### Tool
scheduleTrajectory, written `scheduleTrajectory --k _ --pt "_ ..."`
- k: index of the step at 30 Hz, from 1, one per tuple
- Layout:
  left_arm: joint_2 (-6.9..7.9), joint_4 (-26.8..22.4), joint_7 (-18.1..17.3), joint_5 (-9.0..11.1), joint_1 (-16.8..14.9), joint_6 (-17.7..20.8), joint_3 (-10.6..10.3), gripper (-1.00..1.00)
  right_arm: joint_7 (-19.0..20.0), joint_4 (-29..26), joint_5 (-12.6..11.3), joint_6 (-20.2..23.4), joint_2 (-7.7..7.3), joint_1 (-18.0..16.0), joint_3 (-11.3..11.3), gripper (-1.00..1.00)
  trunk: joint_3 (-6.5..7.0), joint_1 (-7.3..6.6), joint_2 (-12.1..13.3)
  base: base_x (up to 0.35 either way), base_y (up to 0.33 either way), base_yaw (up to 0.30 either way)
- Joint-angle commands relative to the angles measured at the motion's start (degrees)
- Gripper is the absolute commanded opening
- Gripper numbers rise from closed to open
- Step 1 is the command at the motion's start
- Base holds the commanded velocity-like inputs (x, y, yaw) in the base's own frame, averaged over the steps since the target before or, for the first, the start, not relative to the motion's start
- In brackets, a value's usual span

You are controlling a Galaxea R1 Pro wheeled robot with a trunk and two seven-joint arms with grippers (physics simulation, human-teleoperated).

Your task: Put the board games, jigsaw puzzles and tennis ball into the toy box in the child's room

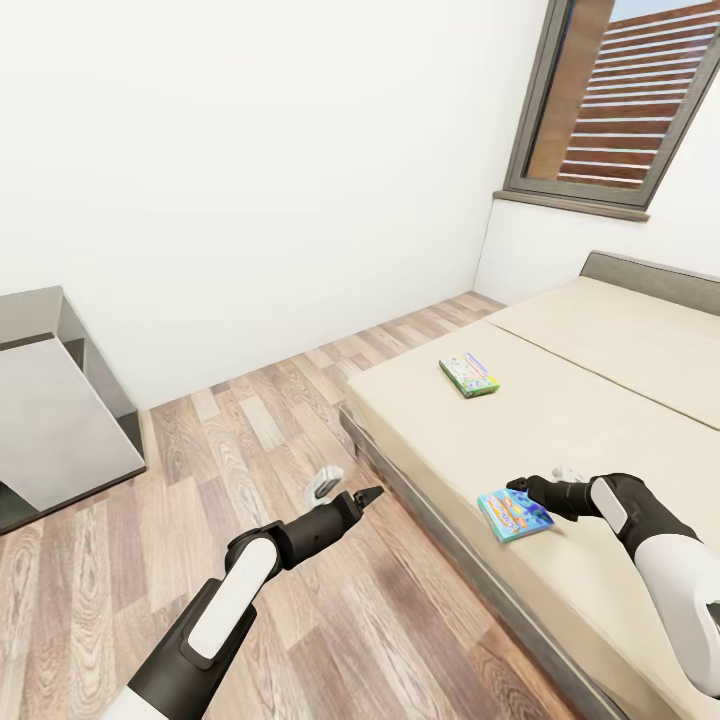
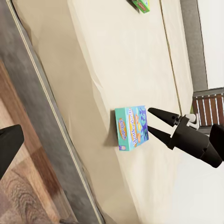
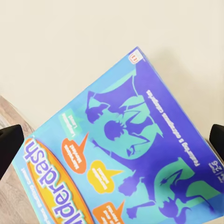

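Two board games lie on the beige bed (image 1: 600, 400). A blue one (image 1: 514, 515) (image 2: 133, 127) (image 3: 126, 154) rests near the bed's floor-side edge. A green-edged one (image 1: 469, 375) (image 2: 143, 4) lies farther up the mattress. My right gripper (image 1: 512, 487) (image 2: 149, 119) (image 3: 113, 140) is open over the mattress. Its fingertips reach the blue box's edge, and in the right wrist view the box cover spreads between the two fingers. My left gripper (image 1: 368, 494) hangs open over the wood floor beside the bed. The toy box, jigsaw puzzles and tennis ball are out of view.
The bed's dark grey frame (image 1: 440, 520) runs between my arms. A low grey headboard (image 1: 650, 280) and a shuttered window (image 1: 610, 100) are at the far right. The table's grey corner (image 1: 50, 420) stands at the left against the white wall. Plank floor (image 1: 260, 420) lies between.
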Motion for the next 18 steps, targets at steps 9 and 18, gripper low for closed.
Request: scheduleTrajectory --k 9,18 --pt "0.00 -0.08 0.53 0.61 -0.03 0.14 -0.01 1.00 0.22 -0.04 0.16 0.34 0.03 -0.03 -0.37 1.00 -0.05 -0.01 -0.02 0.000 0.000 0.005" --pt "0.00 -0.08 0.53 0.62 -0.05 0.14 -0.01 1.00 0.22 -0.04 0.14 0.34 0.03 -0.03 -0.37 1.00 -0.05 -0.01 -0.02 0.000 0.000 0.046"
